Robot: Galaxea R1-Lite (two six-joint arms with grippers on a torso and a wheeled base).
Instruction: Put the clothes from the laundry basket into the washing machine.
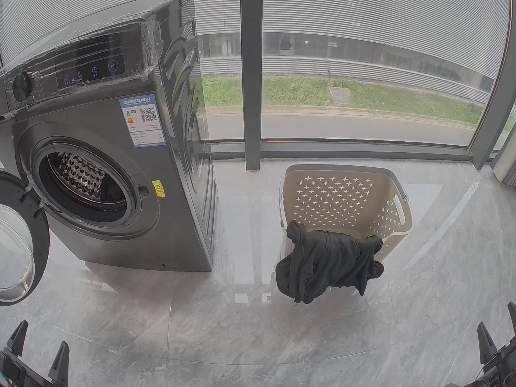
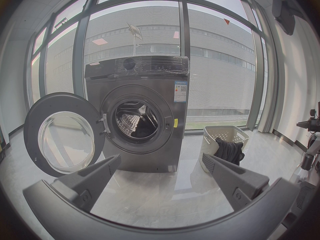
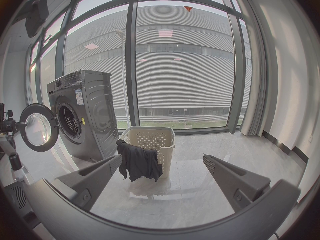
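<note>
1. Dark garment (image 1: pixel 328 264), there it is: draped over the near rim of the laundry basket (image 1: pixel 344 174), just right of centre in the head view, with much of it hanging down the outer wall toward the floor (image 1: pixel 215 323).
2. The washing machine (image 1: pixel 177 135) fills the upper left of the frame. Its door (image 1: pixel 37 232) is swung wide at the left edge, and the drum mouth (image 1: pixel 86 186) gapes open.
3. I judge this to be the very start of a pick. Nothing is in hand and the garment is not yet grasped.
4. My left gripper (image 1: pixel 42 334) sits in the bottom left corner, fingers spread with nothing between them. My right gripper (image 1: pixel 495 315) is in the bottom right corner, likewise spread and empty.
5. Both are well apart from the garment, which lies up-frame between them, somewhat nearer the right one.
6. The next move probably calls for the right arm to go forward and down to the bunched cloth at the rim. It should close on a thick fold and lift high enough that the hanging tail clears the basket without tipping it. Then the load goes across to the drum mouth at the left.
</note>
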